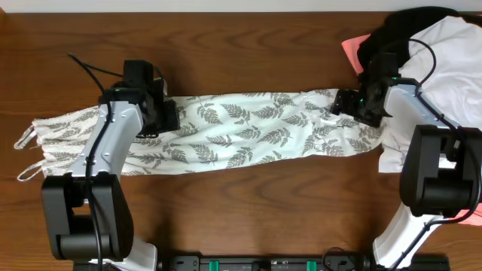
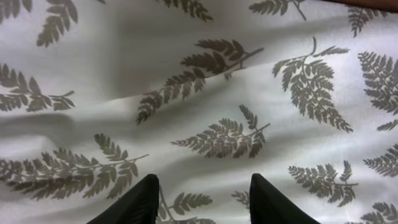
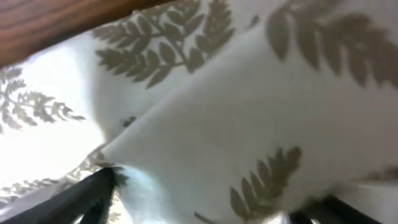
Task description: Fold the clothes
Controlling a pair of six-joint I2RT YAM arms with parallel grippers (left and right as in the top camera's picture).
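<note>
Two robot arms work over the clothes (image 1: 248, 132), a white garment printed with grey-green fern leaves, on a brown wooden table (image 1: 248, 53). The garment lies stretched in a long band, its long axis running left to right along the table. Its thin strap loops (image 1: 26, 139) point to the left end, and its other end lies spread at the right.

The left gripper (image 1: 167, 114) hangs over the band's upper edge, left of the middle. The left wrist view shows its two black fingers (image 2: 140, 202) parted above flat, lightly rippled cloth, gripping nothing.

The right gripper (image 1: 343, 104) sits at the right end. In its own view the fingers (image 3: 81, 196) stand wide apart with a raised fold of fern cloth (image 3: 249, 118) between them. Whether the pads touch the cloth cannot be told.

Behind the right arm lie a black garment (image 1: 407, 26), a coral-pink one (image 1: 352, 51) and a plain white one (image 1: 459, 60).
</note>
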